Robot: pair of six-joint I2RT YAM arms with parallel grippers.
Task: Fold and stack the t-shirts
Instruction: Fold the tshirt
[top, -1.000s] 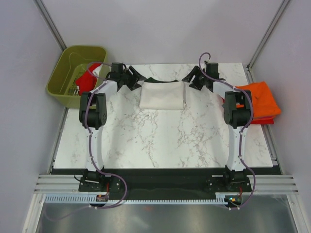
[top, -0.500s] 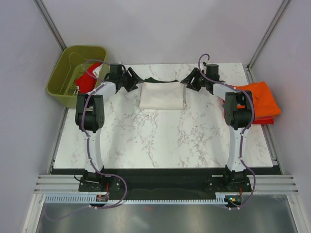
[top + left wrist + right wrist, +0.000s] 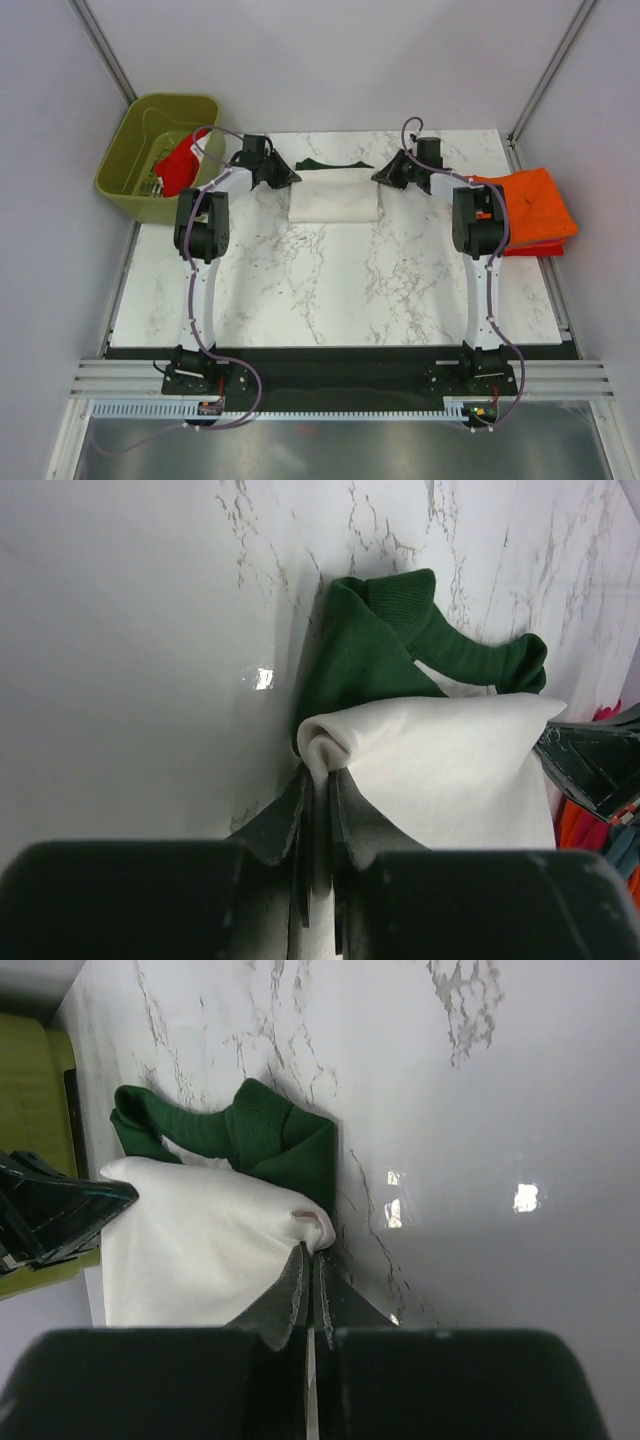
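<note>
A soft cream t-shirt [image 3: 335,198] with dark green sleeves and collar lies folded into a rectangle at the far middle of the white marble-patterned table [image 3: 340,290]; a dark green strip shows along its far edge.

The left gripper [image 3: 283,177] sits at the far left corner of the cream t-shirt, low over the table. In the left wrist view its two dark fingers are pressed together on a bunched fold of cream cloth [image 3: 318,780]; a crumpled dark green sleeve [image 3: 370,650] lies on the table just past that fold.

The right gripper [image 3: 383,175] mirrors it at the far right corner. In the right wrist view the jaws are closed on a small roll of cream cloth [image 3: 310,1255], with the ribbed dark green cuff [image 3: 270,1130] just beyond it.

Each wrist camera sees the other arm's dark fingers across the cream panel.

A bright orange folded t-shirt [image 3: 535,205] rests at the right edge of the table, with a red cloth layer [image 3: 530,250] peeping out under its near side.

An olive-green plastic bin [image 3: 130,130] stands off the far left corner of the table; a red t-shirt [image 3: 178,165] lies inside it.
</note>
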